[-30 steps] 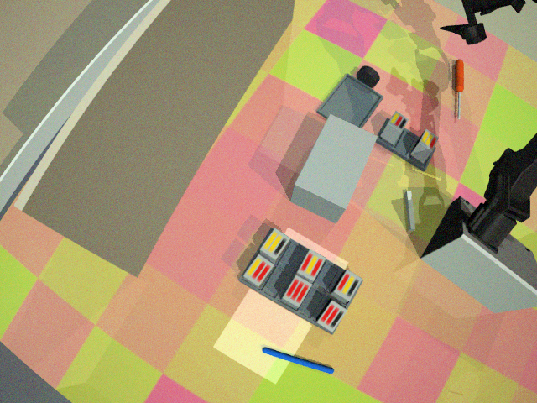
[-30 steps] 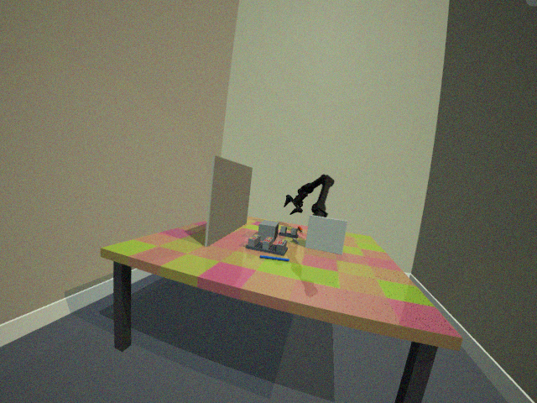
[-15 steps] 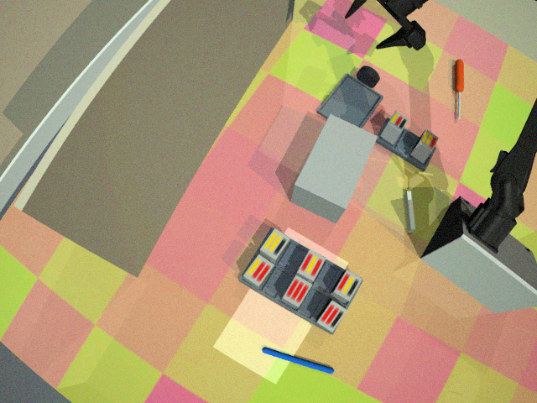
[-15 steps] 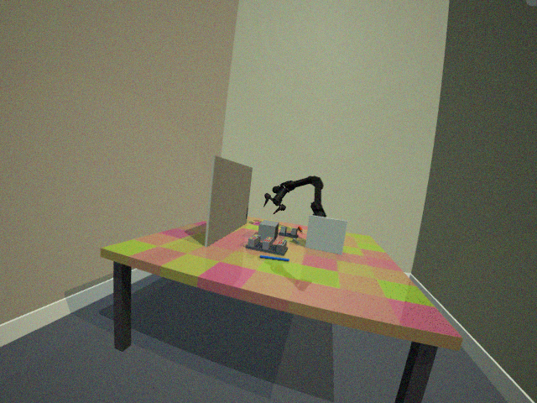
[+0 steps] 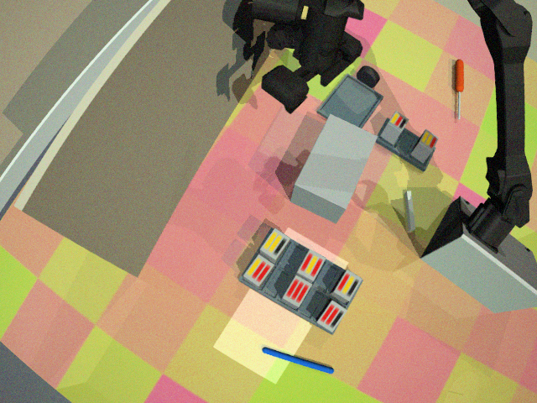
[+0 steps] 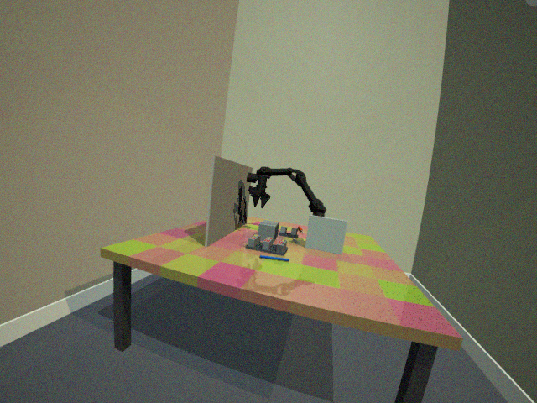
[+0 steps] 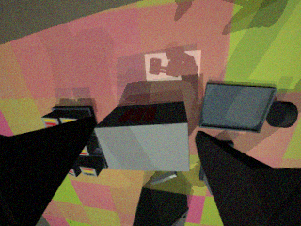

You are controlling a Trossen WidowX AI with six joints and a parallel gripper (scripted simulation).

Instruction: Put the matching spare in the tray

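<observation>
The mounted unit, a big grey box [image 5: 336,166] [image 6: 268,228] [image 7: 143,147], stands mid-table. The wrist view shows its dark back face [image 7: 165,113] with shadowed deep-red marks; separate bars cannot be told. Six spares with coloured bars sit in the larger rack [image 5: 282,277], among them an all-red one [image 5: 297,291] and a yellow-red-red one [image 5: 258,270]. Two more, a yellow-red-black one [image 5: 398,119] and a yellow-yellow-red one [image 5: 428,138], sit in the smaller rack [image 5: 406,145]. The tray [image 5: 353,99] [image 7: 237,105] is empty. My gripper [image 6: 258,205] [image 7: 146,128] is open and empty, high above the table.
A tall brown panel [image 5: 112,130] [image 6: 227,195] stands along one side. A pale panel [image 5: 481,273] [image 6: 325,234] stands near the arm's base. A black cylinder [image 5: 367,75] [image 7: 282,114] stands beside the tray. A screwdriver [image 5: 459,75], a metal bar [image 5: 409,211] and a blue rod [image 5: 298,359] lie about.
</observation>
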